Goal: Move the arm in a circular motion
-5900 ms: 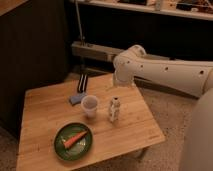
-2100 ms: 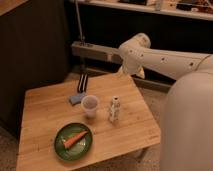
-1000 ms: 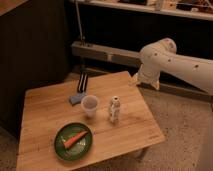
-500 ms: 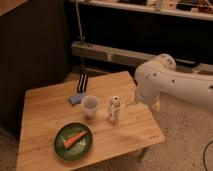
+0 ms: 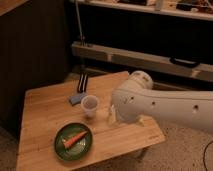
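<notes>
The arm (image 5: 150, 105) comes in from the right edge of the view, one thick white tube ending in a bulbous joint that hangs over the right half of the worktop (image 5: 45, 115), just right of the cup (image 5: 90, 106). It also covers part of a small pale bottle (image 5: 112, 117); I cannot tell whether it touches the bottle. The hand is spread, not closed or clamped on something. By its look the arm is heavy and stiff, with a smooth hard casing that would be slippery to grip. I judge there is nothing to take hold of here: the circle has to come from the arm's own joints, not from a grasp. The things beside it look light and easy to topple, the cup and bottle most of all, so a low sweep could knock them over. By count there is one arm, one cup, one bottle and one green plate (image 5: 59, 150) carrying one carrot (image 5: 74, 140). There is also one blue pad (image 5: 76, 99), with one dark two-pronged piece (image 5: 82, 82) standing at its far side. One thin pole (image 5: 80, 22) rises behind the worktop.
</notes>
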You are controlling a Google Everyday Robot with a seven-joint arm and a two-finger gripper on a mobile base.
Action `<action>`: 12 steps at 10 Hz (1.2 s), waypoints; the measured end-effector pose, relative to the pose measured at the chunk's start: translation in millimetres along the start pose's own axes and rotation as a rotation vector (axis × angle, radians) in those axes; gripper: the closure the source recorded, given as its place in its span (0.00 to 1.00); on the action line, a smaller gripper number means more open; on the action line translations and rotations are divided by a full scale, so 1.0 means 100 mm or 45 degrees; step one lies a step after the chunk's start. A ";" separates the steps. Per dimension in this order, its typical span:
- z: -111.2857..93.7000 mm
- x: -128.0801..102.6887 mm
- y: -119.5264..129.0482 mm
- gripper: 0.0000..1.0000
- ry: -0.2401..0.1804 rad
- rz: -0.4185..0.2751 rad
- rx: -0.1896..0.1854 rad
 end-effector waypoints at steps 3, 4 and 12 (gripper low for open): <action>0.01 -0.44 0.69 0.20 -0.062 -0.217 -0.028; 0.01 -0.60 0.90 0.20 -0.072 -0.283 -0.037; 0.16 -2.35 1.67 0.20 -0.167 -0.518 -0.117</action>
